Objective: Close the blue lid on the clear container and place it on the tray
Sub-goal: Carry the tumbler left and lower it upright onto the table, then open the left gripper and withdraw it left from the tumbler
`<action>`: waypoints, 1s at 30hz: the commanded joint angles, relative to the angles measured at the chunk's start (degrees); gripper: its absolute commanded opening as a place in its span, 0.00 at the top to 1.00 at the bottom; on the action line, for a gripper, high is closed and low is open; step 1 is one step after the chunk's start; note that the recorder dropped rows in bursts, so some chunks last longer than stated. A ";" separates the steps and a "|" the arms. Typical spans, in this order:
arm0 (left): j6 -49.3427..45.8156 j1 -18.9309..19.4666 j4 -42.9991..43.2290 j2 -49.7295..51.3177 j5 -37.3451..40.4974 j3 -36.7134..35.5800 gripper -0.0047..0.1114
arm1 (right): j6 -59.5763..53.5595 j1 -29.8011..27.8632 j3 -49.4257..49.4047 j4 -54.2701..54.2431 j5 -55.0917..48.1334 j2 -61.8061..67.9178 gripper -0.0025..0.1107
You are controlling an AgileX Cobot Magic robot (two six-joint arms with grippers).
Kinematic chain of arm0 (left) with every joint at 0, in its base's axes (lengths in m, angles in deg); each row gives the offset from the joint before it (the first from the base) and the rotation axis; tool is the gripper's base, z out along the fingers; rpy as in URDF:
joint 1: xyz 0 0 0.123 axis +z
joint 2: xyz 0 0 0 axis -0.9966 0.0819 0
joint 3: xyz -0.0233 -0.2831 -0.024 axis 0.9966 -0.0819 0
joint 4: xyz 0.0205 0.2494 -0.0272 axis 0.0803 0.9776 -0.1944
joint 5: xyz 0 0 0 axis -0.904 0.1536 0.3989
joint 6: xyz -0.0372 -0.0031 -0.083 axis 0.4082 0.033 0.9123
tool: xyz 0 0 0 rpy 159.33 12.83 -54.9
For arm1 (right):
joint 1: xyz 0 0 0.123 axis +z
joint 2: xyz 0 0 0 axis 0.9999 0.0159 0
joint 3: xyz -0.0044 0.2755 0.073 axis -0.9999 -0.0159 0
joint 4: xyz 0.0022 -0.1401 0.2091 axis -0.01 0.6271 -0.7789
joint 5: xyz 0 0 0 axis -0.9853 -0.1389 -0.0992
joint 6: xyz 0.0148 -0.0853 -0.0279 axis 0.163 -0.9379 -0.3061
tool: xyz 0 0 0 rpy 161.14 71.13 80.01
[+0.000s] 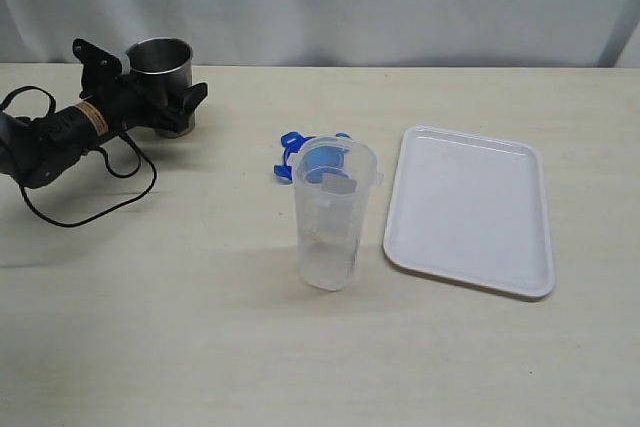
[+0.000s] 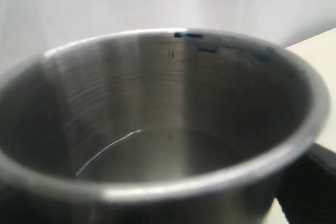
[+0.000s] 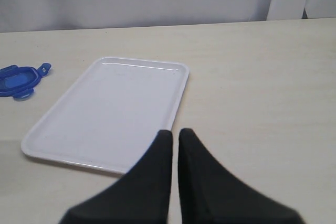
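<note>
The clear container (image 1: 330,227) stands upright and uncovered in the middle of the table. The blue lid (image 1: 325,159) lies flat just behind it, partly seen through its wall; the right wrist view shows the blue lid (image 3: 18,80) beside the tray (image 3: 110,108). The white tray (image 1: 470,209) lies right of the container with nothing on it. My left gripper (image 1: 160,97) is far to the left, open, its jaws standing either side of a steel cup (image 1: 160,62). My right gripper (image 3: 175,132) is shut and holds nothing, well above the table; the exterior view does not show it.
The steel cup (image 2: 157,103) fills the left wrist view, and one dark finger (image 2: 315,182) shows beside its wall. The left arm's black cable (image 1: 90,207) loops on the table at the left. A white cloth hangs behind the table.
</note>
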 commanded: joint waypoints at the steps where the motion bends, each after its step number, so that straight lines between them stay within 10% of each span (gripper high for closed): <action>1: -0.29 0.01 0.81 -0.42 -1.66 -0.36 0.22 | -0.10 -0.17 0.16 0.16 0.79 -0.29 0.94; 30: 0.26 0.01 1.25 -0.42 -4.19 -1.46 0.11 | -0.10 -0.17 0.16 0.16 0.79 -0.29 0.94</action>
